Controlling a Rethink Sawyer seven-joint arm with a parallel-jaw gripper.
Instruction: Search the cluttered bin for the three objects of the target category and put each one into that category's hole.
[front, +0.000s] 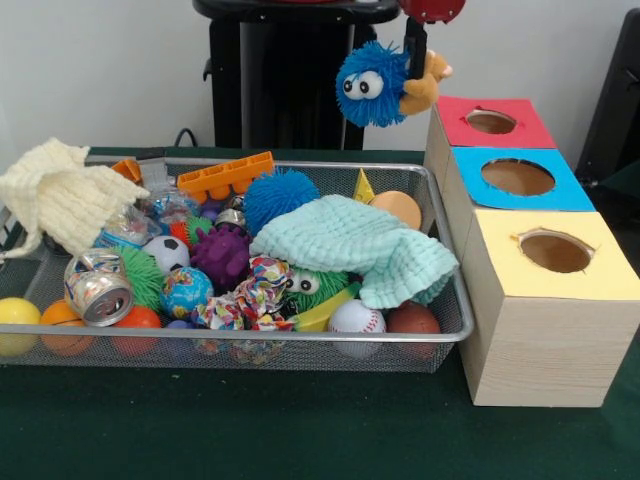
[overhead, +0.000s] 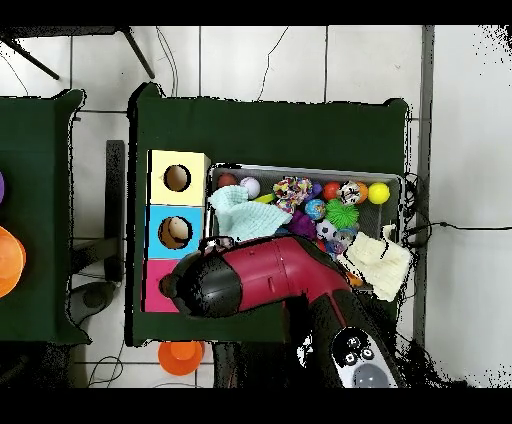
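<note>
The gripper (front: 416, 52) pinches a blue fuzzy toy (front: 373, 84) in the air left of the far red box (front: 492, 140) and its hole (front: 491, 122). It should centre over that hole, then lower before release.

A dark green cloth (front: 300, 440) covers the table. On the floor beside it, an orange plastic bucket (overhead: 181, 355) sits near the table's edge, and another orange round object (overhead: 10, 260) shows at the left.
</note>
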